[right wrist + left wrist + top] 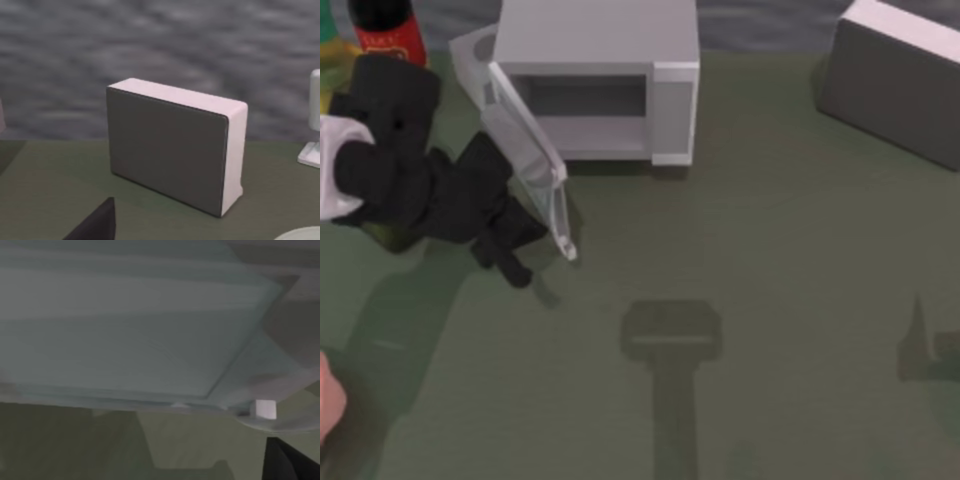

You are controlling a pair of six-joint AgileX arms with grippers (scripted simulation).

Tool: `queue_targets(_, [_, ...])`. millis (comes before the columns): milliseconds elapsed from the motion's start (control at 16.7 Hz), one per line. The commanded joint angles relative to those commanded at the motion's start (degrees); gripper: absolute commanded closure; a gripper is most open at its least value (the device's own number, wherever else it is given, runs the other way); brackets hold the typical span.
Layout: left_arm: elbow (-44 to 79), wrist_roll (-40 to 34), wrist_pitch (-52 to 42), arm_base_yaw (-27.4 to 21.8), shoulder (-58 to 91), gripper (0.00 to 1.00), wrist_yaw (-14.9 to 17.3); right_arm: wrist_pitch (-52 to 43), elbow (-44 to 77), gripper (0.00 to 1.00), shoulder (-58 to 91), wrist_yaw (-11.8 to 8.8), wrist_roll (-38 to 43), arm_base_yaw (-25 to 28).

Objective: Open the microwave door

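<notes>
Translucent grey, the microwave door was judged light, stiff and slippery, best taken at its free edge; whether the left gripper was closed could not be told.

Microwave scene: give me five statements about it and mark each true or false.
1. The microwave door is swung open, and the cavity shows. True.
2. The door hinges on the side next to the control panel. False: it hinges on the microwave's left side, and the control panel is on the right.
3. The left gripper is close beside the door's free edge. True.
4. The large grey-and-white box stands on the table's left. False: it stands at the far right.
5. A red bottle stands left of the microwave. True.
</notes>
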Motion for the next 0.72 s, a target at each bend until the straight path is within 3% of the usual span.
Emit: queue_targets(720, [0.37, 1.71, -0.92, 0.83, 0.12, 1.00, 0.87, 0.00, 0.00, 0.00, 0.00, 0.00, 0.00, 0.00])
